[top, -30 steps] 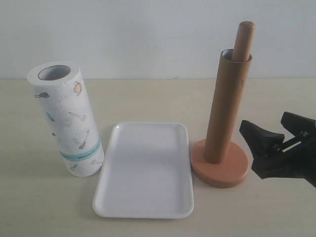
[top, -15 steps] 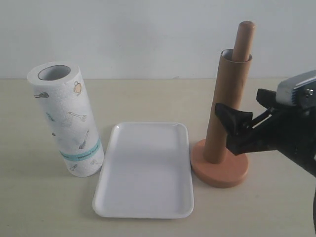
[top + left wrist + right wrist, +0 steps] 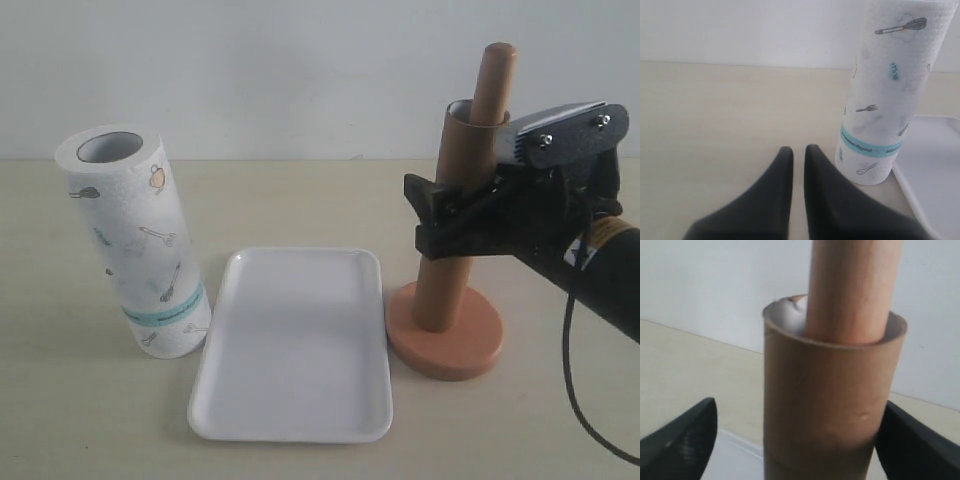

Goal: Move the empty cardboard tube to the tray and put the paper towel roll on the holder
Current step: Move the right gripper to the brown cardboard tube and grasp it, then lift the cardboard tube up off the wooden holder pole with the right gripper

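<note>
A pale beige tabletop [image 3: 90, 430] is backed by a plain whitish wall [image 3: 250, 70]; faint lengthwise streaks, possibly wood grain, are seen on the tabletop.

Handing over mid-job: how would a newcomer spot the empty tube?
In the exterior view, right of the white tray stands the wooden holder on a round base. The tube is the brown cardboard sleeve over its post: wider, duller, hollow, with the thinner post poking out its top.
</note>
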Controlling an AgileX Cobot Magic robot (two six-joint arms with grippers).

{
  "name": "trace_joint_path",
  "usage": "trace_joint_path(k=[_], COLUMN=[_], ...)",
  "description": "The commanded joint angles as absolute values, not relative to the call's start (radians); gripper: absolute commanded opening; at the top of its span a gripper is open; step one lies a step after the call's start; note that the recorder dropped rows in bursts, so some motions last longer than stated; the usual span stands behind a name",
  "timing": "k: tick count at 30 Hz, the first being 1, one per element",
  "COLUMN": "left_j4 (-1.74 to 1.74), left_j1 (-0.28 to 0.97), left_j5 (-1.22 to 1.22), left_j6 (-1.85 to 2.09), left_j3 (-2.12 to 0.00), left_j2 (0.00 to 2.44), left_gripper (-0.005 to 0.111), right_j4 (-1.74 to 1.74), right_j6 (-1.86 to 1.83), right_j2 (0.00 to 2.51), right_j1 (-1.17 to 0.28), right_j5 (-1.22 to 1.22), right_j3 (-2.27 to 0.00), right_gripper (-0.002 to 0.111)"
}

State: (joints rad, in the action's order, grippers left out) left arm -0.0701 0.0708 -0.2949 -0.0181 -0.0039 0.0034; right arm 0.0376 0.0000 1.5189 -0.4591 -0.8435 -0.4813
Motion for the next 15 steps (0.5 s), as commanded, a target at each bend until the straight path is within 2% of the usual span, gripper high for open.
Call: trace_joint_path(k=[1,6,10,15], left_j4=[-0.070,-0.070,-0.070,-0.070], left_j1=[0.068,0.068,0.068,0.068], left_j5=[-0.296,-0.296,-0.296,-0.296], left_j6=[-0.024,-0.024,-0.024,-0.024], left_j3=[0.000,0.000,0.000,0.000], left_j2=[0.000,0.000,0.000,0.000], left_gripper=[0.008,0.008,0.008,0.008], right_j4=[-0.022,-0.104,-0.106,-0.097], right_j6=[-0.018,-0.063,-0.068,-0.105], right_j2=[1.536,1.536,1.536,1.483], right_j1=[-0.460,-0.460,-0.460,-0.460], right_j5=[-0.836,-0.840,-0.848,-0.824], right_j3=[-0.513,-0.523,-0.541,-0.560], right_gripper=[0.069,0.028,0.000,0.000])
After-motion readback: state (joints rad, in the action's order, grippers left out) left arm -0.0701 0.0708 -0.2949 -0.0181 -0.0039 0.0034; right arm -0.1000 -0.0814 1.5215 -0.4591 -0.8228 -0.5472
